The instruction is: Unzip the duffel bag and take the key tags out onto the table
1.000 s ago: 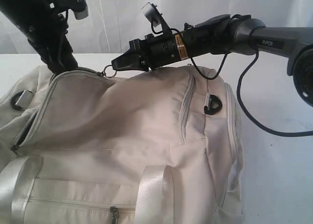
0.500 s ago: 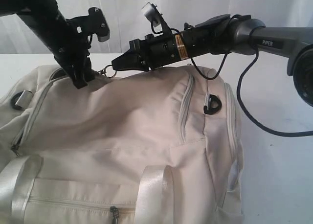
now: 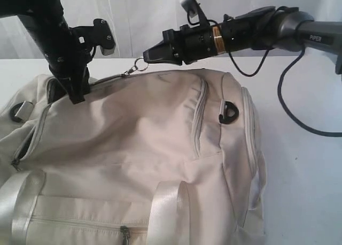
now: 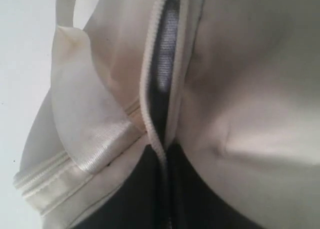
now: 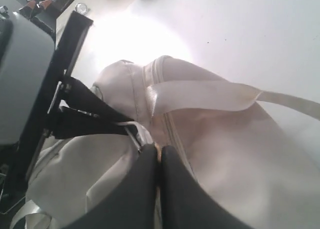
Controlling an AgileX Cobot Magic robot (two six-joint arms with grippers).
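White table | right hand level, pinching zipper pull | left hand grip unclear

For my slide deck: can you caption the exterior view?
The right hand pinches the dark metal zipper pull of the cream fabric duffel bag while the left hand rests against its top.

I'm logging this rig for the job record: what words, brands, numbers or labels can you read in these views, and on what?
"PIPER": on the grey link of the right arm, exterior view.
The yellow sticker behind the right pincer, which is shut on the zipper pull: print too small to read.
On the duffel bag: no readable print in any view.
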